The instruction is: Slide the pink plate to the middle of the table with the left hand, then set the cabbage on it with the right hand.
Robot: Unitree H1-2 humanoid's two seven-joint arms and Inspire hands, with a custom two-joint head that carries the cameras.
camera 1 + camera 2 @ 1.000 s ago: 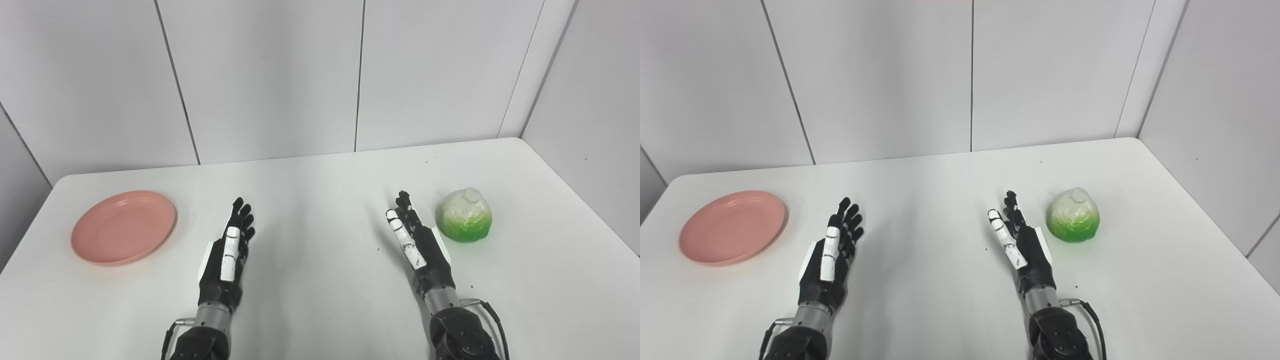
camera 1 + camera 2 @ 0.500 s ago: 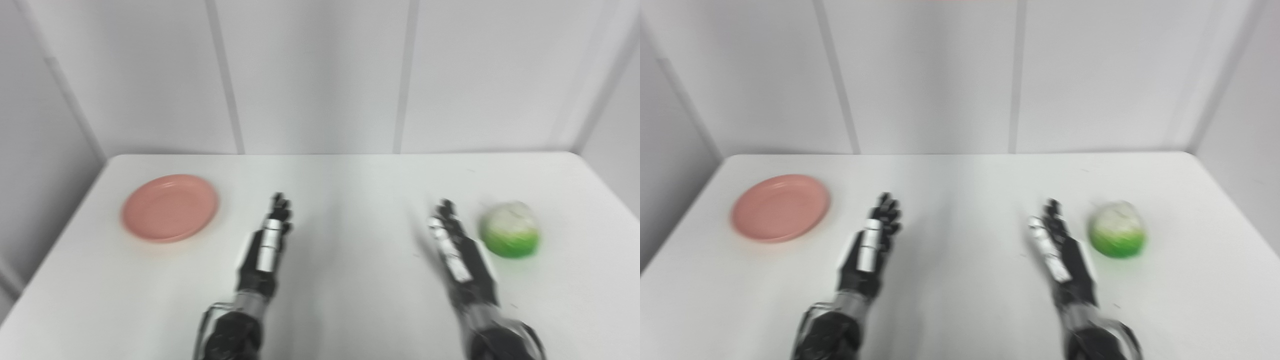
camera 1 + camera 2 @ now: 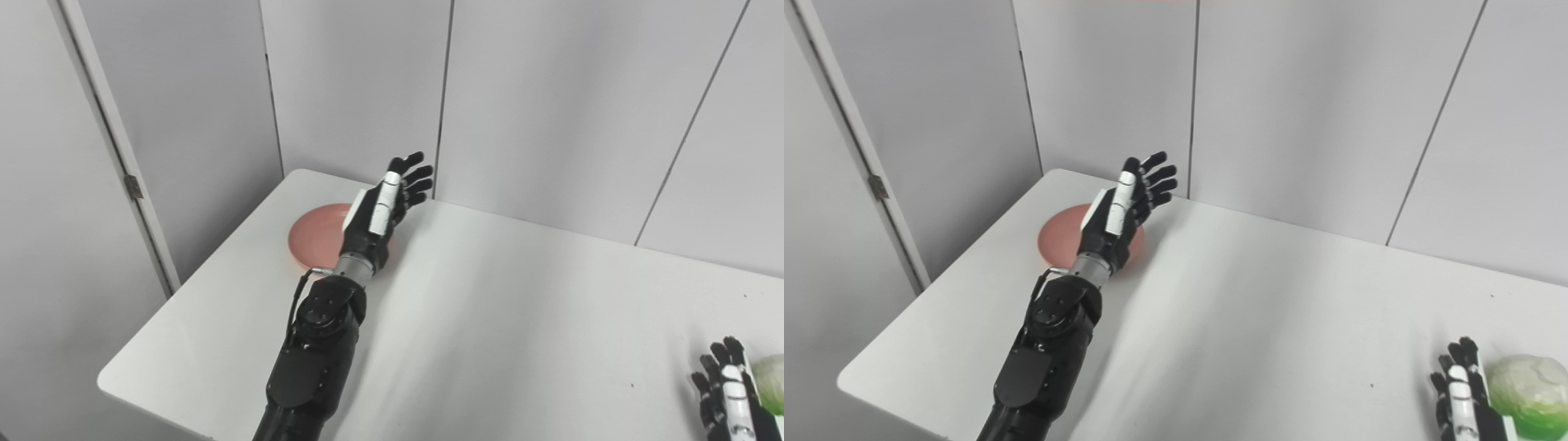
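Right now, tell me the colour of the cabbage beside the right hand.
The cabbage is whitish on top, bright green lower down; the right eye view shows it best.

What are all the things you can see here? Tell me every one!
Plate: one, pink, far left part of the table, partly behind the raised hand.
Cabbage: one, pale white and green, near right side of the table.
Table: one, white.
Wall panels: several, grey, behind the table.
Left hand: one, black and white, open, raised in front of the plate.
Right hand: one, black and white, open, just left of the cabbage.
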